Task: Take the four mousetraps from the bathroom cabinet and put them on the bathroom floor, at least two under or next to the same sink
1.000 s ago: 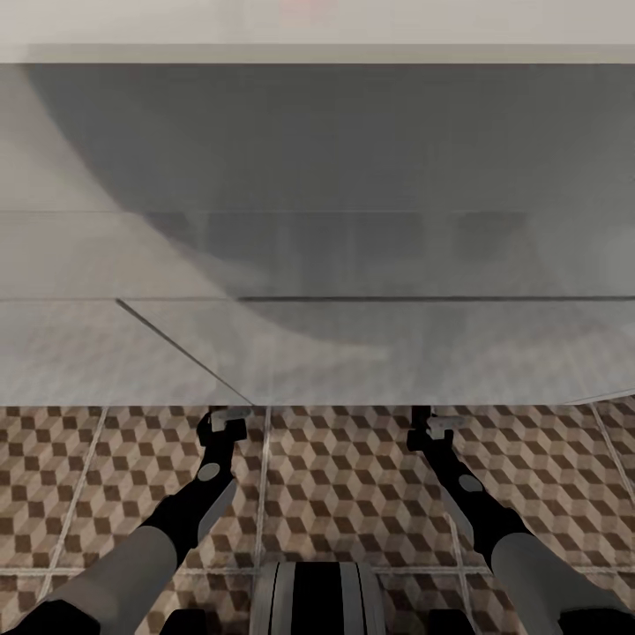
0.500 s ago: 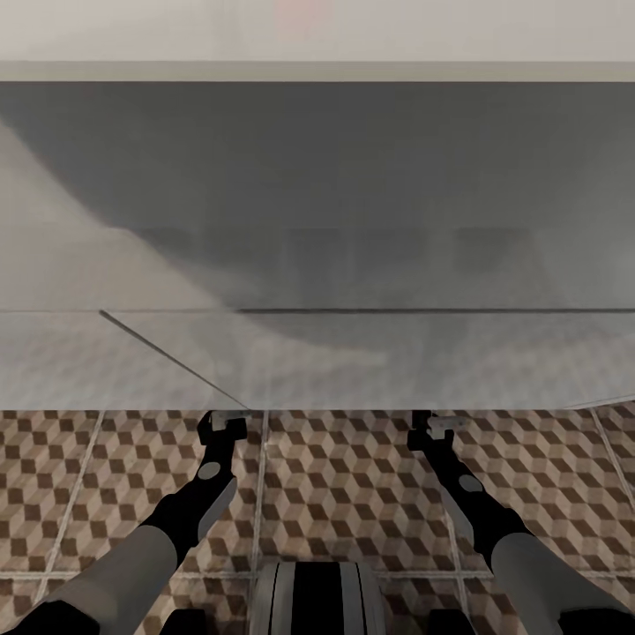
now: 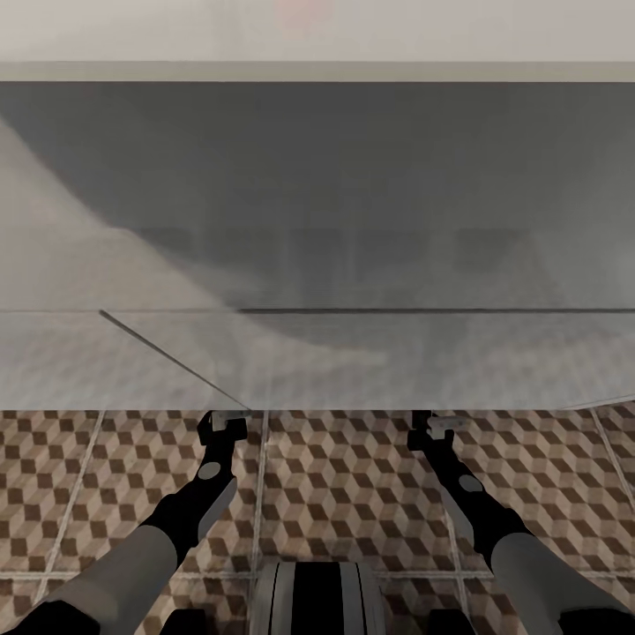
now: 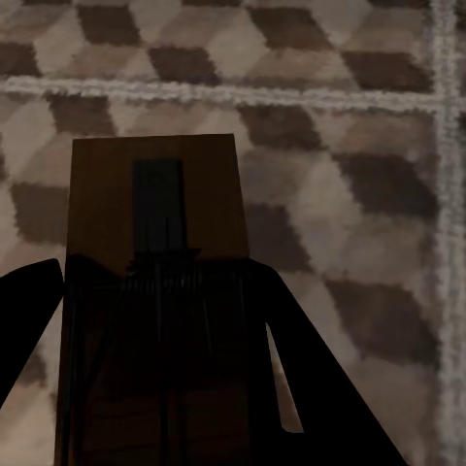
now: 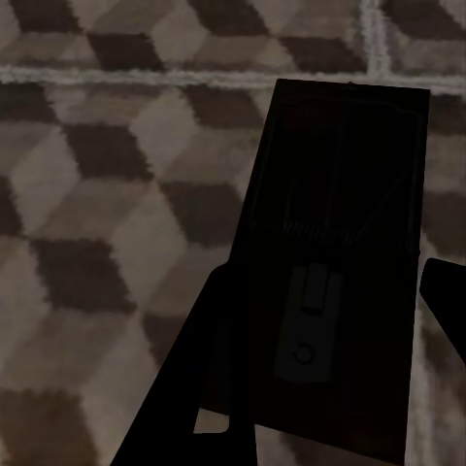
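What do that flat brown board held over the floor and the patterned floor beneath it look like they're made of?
The flat brown rectangular mousetrap board between the left gripper's fingers looks like matte wood, warm brown and dull, with a dark part on top that is probably metal. The cube-patterned floor looks like printed ceramic tile: square panels split by pale grout lines. The render is soft, so both are guesses.

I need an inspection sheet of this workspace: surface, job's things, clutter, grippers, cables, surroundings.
Surface: cube-pattern tiled floor with pale grout lines.
Job's things: one mousetrap between the left gripper's fingers, another mousetrap between the right's; both above the tiles.
Clutter: nothing seen.
Grippers: left gripper and right gripper each shut on a trap, held low in front of the robot.
Cables: nothing seen.
Surroundings: large grey glossy panel ahead, pale ledge above it.
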You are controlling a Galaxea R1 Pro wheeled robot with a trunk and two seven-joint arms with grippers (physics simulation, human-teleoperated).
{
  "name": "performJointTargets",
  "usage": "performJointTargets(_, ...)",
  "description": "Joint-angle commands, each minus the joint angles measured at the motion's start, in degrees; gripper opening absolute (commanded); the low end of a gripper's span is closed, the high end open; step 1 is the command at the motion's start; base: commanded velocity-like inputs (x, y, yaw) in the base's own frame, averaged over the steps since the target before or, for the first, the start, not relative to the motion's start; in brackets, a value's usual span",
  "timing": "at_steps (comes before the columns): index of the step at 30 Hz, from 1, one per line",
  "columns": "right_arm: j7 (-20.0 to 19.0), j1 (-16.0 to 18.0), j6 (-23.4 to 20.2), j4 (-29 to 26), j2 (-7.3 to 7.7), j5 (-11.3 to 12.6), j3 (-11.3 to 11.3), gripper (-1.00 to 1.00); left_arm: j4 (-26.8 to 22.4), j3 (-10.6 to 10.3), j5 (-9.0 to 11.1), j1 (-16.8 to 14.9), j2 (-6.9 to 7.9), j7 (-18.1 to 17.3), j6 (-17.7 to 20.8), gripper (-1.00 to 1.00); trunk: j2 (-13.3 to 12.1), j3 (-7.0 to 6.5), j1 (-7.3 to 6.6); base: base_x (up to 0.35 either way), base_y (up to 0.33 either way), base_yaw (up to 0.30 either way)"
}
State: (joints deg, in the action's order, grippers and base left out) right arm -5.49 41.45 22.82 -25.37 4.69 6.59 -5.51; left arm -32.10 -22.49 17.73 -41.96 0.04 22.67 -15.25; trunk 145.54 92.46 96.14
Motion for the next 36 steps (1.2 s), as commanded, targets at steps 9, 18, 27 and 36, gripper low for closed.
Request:
performJointTargets(9, -0.22, 0.03, 0.39, 0.06, 0.02, 0.48, -0.41, -1.00, 0.14, -0.60, 0.55, -0.06, 0.05, 0.37, -0.14, -1.00, 0.01, 0.03, -0.01, 0.090, 0.000, 0.000)
performJointTargets(18, -0.22, 0.03, 0.54, 0.04, 0.05, 0.37, -0.51, -1.00, 0.21, -0.54, 0.55, -0.06, 0.05, 0.42, -0.14, -1.00, 0.01, 0.03, -0.01, 0.007, 0.000, 0.000)
performJointTargets(27, -0.31, 0.03, 0.37, -0.03, 0.06, 0.30, -0.55, -1.00, 0.41, -0.53, 0.55, -0.06, 0.05, 0.44, -0.14, -1.00, 0.01, 0.03, -0.01, 0.000, 0.000, 0.000)
performJointTargets(36, -0.38, 0.03, 0.54, -0.09, 0.06, 0.28, -0.54, -1.00, 0.51, -0.51, 0.55, -0.06, 0.05, 0.38, -0.14, -1.00, 0.01, 0.03, -0.01, 0.000, 0.000, 0.000)
